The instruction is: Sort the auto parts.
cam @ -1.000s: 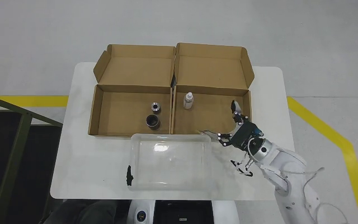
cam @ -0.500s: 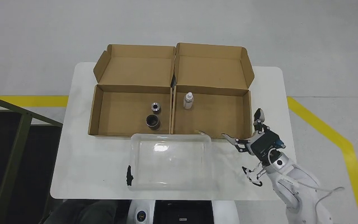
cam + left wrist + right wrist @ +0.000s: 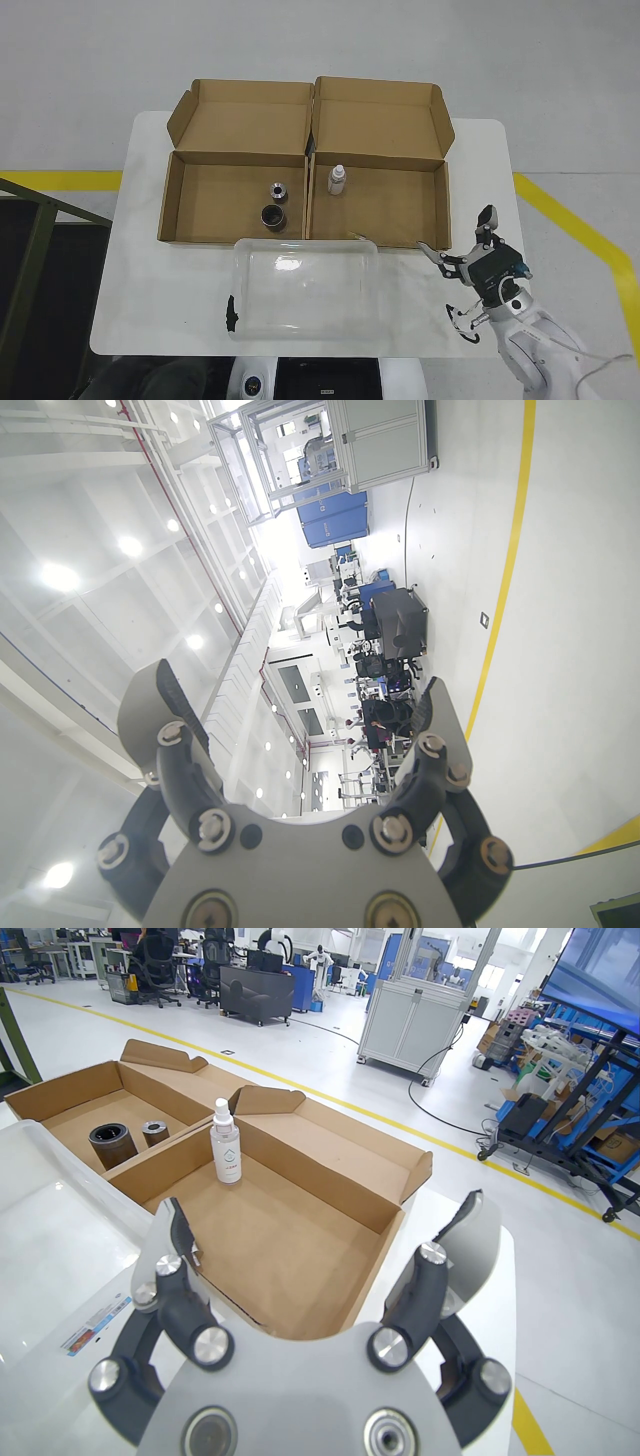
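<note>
Two dark metal cylinders, a small one (image 3: 277, 189) and a larger one (image 3: 273, 215), stand in the left cardboard box (image 3: 200, 205). A white spray bottle (image 3: 338, 179) stands upright in the right cardboard box (image 3: 400, 205). My right gripper (image 3: 458, 233) hovers open and empty over the table just past the right box's front right corner. Its wrist view has the gripper (image 3: 322, 1205) open, with the bottle (image 3: 226, 1148) and the larger cylinder (image 3: 112, 1145) beyond it. My left gripper (image 3: 297, 680) is open, holds nothing and points up into the room.
A clear plastic bin (image 3: 305, 290) sits on the white table (image 3: 150, 290) in front of both boxes. A small black piece (image 3: 231, 314) lies by the bin's front left corner. Both box lids stand open at the back.
My right arm has drawn back from the right box's front right corner toward the table's front right, its gripper staying open and empty. The parts have not moved.
</note>
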